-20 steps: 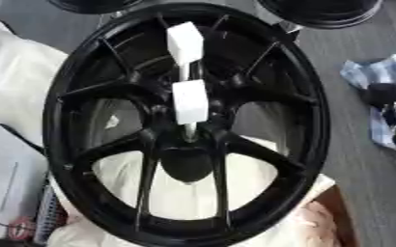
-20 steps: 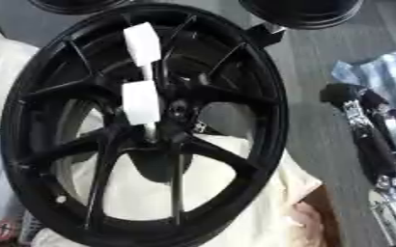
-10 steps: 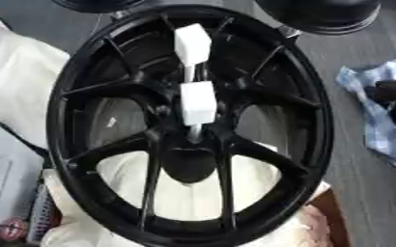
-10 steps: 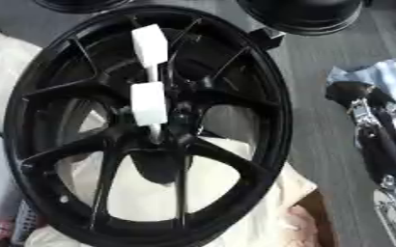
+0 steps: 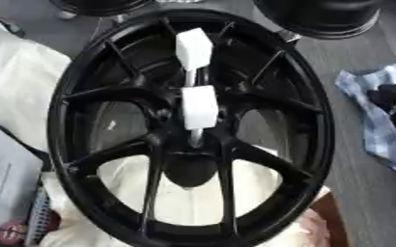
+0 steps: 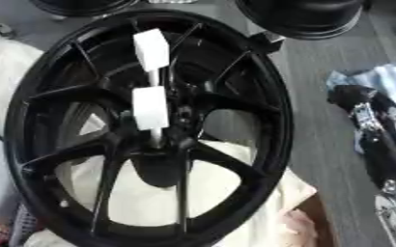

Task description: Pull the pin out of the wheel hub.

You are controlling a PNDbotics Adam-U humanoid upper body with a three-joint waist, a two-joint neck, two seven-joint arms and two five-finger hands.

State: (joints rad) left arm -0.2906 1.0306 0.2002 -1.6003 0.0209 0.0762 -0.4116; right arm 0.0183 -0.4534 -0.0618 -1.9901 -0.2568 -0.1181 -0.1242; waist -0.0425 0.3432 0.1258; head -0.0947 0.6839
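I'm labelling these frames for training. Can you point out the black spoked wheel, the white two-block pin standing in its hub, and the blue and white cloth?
Black spoked wheel (image 5: 313,120): left eye view, right rim.
White two-block pin (image 5: 199,106): left eye view, lower block.
Blue and white cloth (image 5: 372,123): left eye view, left part of the fabric.

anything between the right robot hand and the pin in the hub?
Only the wheel's black spokes and rim and bare grey tabletop separate the right robot hand from the white pin, in the right eye view.

Glossy black wheel hub (image 5: 261,96), matt white pin (image 5: 198,106), cream cloth (image 5: 15,87)
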